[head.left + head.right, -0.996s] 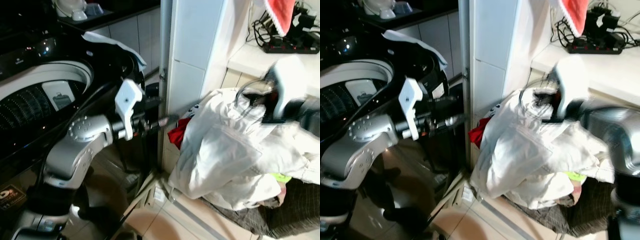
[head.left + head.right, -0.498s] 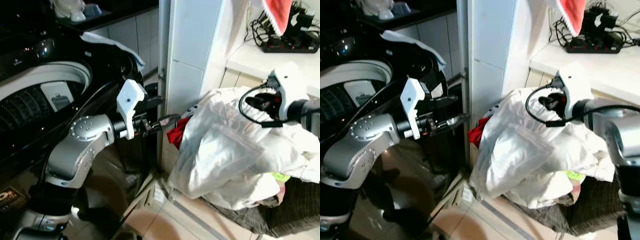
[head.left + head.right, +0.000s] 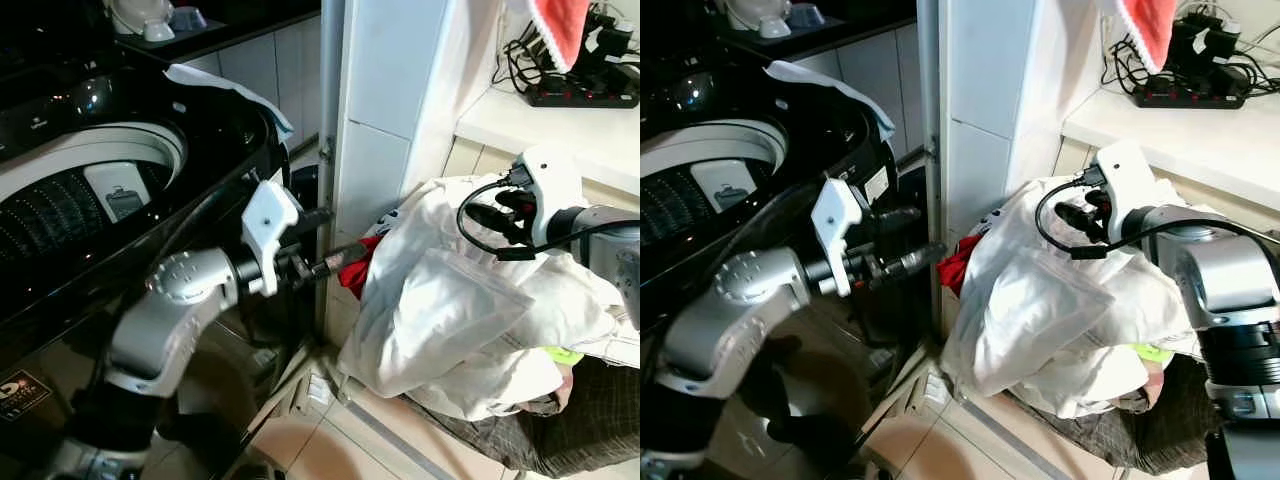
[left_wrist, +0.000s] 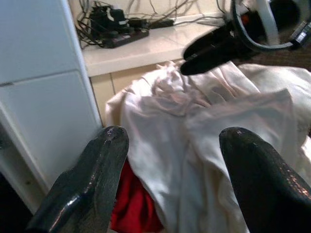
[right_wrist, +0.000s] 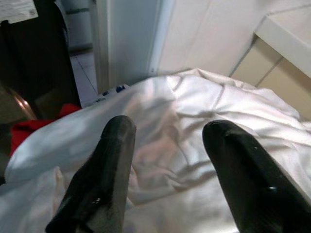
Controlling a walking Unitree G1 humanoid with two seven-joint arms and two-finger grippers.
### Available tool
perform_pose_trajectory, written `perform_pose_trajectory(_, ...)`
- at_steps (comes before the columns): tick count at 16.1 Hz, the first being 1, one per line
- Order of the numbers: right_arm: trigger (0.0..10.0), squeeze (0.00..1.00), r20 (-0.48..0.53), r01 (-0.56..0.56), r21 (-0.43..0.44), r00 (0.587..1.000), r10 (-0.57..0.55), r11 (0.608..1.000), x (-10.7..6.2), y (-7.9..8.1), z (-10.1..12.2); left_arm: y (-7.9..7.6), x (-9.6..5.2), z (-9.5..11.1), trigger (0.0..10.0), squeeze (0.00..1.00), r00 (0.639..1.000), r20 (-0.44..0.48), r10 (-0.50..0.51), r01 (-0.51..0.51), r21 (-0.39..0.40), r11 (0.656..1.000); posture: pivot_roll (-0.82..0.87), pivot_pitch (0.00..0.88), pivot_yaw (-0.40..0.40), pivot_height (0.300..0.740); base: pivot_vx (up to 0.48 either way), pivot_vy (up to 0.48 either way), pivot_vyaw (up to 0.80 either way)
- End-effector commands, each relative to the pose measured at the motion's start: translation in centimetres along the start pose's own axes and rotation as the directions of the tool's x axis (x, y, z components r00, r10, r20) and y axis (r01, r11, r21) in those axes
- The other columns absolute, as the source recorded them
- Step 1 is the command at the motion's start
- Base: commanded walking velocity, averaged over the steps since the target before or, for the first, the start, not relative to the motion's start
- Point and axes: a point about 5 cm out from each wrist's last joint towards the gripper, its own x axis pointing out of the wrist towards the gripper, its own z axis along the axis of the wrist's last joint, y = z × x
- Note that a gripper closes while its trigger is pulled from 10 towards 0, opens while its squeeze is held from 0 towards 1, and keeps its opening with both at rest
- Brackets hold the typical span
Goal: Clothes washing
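Note:
A heap of white clothes (image 3: 450,300) lies in a dark basket (image 3: 565,435) beside a white pillar. A red garment (image 3: 357,272) pokes out at the heap's left side, also seen as the red garment (image 4: 133,208) in the left wrist view. My left gripper (image 3: 345,258) reaches out level from the washing machine side, open (image 4: 172,136), its tips close to the red garment and the heap's edge. My right gripper (image 3: 1075,215) hovers just over the top of the white heap (image 5: 184,160), open (image 5: 170,124), holding nothing. The washing machine's open drum (image 3: 70,190) is at the left.
A white tiled pillar (image 3: 385,100) stands between the machine and the basket. A counter (image 3: 520,120) behind the heap carries a power strip and cables (image 3: 580,90). A red cloth (image 3: 560,25) hangs above. A white cloth (image 3: 225,85) lies on the machine's back edge. Tile floor (image 3: 330,440) below.
My left arm has barely moved, its tips still near the red garment. My right gripper has come left and settled over the top of the white heap.

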Motion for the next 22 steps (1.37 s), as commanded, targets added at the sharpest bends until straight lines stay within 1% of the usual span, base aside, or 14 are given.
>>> perform_pose_trajectory(1, 10.0, 1.0, -0.007, -0.013, -0.022, 1.0, 0.013, 1.0, 0.2, 0.1, 0.0, -0.4, 0.1, -0.1, 10.0, 0.0, 1.0, -0.004, -0.014, 0.014, 0.014, 1.0, 0.0, 0.0, 0.031, 0.74, 0.0, 0.0, 0.0)
perform_pose_trajectory(5, 10.0, 1.0, -0.048, -0.065, -0.035, 0.997, 0.063, 0.997, 0.1, 0.8, -0.4, -0.6, 0.0, -0.4, 10.0, 0.0, 0.999, -0.012, -0.052, 0.052, 0.0, 0.999, -0.01, 0.0, 0.037, 0.74, 0.0, 0.0, 0.0)
perform_pose_trajectory(8, 10.0, 1.0, -0.127, -0.071, -0.065, 0.99, 0.062, 0.995, 0.1, 0.9, -1.7, -0.7, -0.4, -0.6, 10.0, 0.0, 0.995, -0.022, -0.099, 0.099, 0.003, 0.995, -0.01, 0.0, 0.039, 0.74, 0.0, 0.0, 0.0)
perform_pose_trajectory(9, 10.0, 1.0, -0.133, -0.073, -0.079, 0.989, 0.062, 0.994, 0.1, 1.0, -1.8, -0.7, -0.4, -0.7, 10.0, 0.0, 0.995, -0.025, -0.099, 0.099, 0.008, 0.995, -0.01, 0.0, 0.039, 0.74, 0.0, 0.0, 0.0)
perform_pose_trajectory(10, 10.0, 1.0, -0.138, -0.088, -0.088, 0.988, 0.075, 0.992, 0.3, 1.3, -2.0, -0.5, -0.4, -1.2, 10.0, 0.0, 0.996, -0.033, -0.081, 0.082, 0.036, 0.996, -0.01, 0.0, 0.04, 0.74, 0.0, 0.0, 0.0)
perform_pose_trajectory(11, 10.0, 1.0, -0.136, -0.1, -0.078, 0.987, 0.089, 0.992, 0.4, 1.5, -2.0, -0.4, -0.3, -1.6, 10.0, 0.0, 0.996, -0.036, -0.079, 0.08, 0.047, 0.996, -0.02, 0.0, 0.047, 0.74, 0.0, 0.0, 0.0)
perform_pose_trajectory(13, 10.0, 1.0, -0.142, -0.105, -0.101, 0.986, 0.09, 0.989, 0.6, 1.8, -2.4, -0.5, -0.3, -1.9, 10.0, 0.0, 0.997, 0.0, -0.081, 0.081, 0.029, 0.996, -0.02, 0.0, 0.054, 0.74, 0.0, 0.0, 0.0)
perform_pose_trajectory(14, 10.0, 0.82, -0.163, -0.107, -0.12, 0.983, 0.087, 0.987, 0.7, 2.0, -2.6, -0.6, -0.3, -2.1, 10.0, 0.0, 0.996, 0.01, -0.092, 0.092, 0.035, 0.995, -0.02, 0.0, 0.053, 0.74, 0.0, 0.0, 0.0)
perform_pose_trajectory(15, 10.0, 0.01, -0.184, -0.114, -0.13, 0.979, 0.089, 0.985, 0.6, 2.1, -2.9, -0.8, -0.4, -2.5, 10.0, 0.0, 0.995, -0.004, -0.098, 0.098, 0.055, 0.994, -0.02, 0.0, 0.049, 0.74, 0.0, 0.0, 0.0)
perform_pose_trajectory(17, 10.0, 0.0, -0.21, -0.116, -0.133, 0.974, 0.086, 0.984, 0.6, 1.9, -3.3, -0.6, -0.5, -3.3, 10.0, 0.0, 0.998, -0.005, -0.06, 0.06, 0.034, 0.998, 0.0, 0.0, 0.039, 0.74, 0.0, 0.0, 0.0)
perform_pose_trajectory(19, 10.0, 0.0, -0.233, -0.117, -0.148, 0.969, 0.081, 0.982, 0.6, 1.7, -3.6, -0.7, -0.7, -3.6, 10.0, 0.0, 0.998, 0.0, -0.062, 0.062, 0.026, 0.998, 0.0, 0.0, 0.041, 0.74, 0.0, 0.0, 0.0)
perform_pose_trajectory(20, 10.0, 0.0, -0.24, -0.122, -0.153, 0.967, 0.083, 0.981, 0.5, 1.7, -3.7, -0.8, -0.9, -3.6, 10.0, 0.0, 0.997, -0.001, -0.075, 0.075, 0.038, 0.996, 0.0, 0.0, 0.046, 0.74, 0.0, 0.0, 0.0)
perform_pose_trajectory(21, 9.5, 0.0, -0.244, -0.127, -0.156, 0.966, 0.086, 0.98, 0.4, 1.6, -3.8, -0.7, -0.9, -3.7, 10.0, 0.0, 0.997, 0.002, -0.076, 0.076, 0.044, 0.996, 0.0, 0.0, 0.046, 0.74, 0.0, 0.0, 0.0)
perform_pose_trajectory(22, 4.9, 0.0, -0.247, -0.13, -0.158, 0.965, 0.088, 0.979, 0.3, 1.6, -3.9, -0.5, -1.0, -3.8, 10.0, 0.0, 0.997, -0.001, -0.073, 0.073, 0.051, 0.996, 0.01, 0.0, 0.044, 0.74, 0.0, 0.0, 0.0)
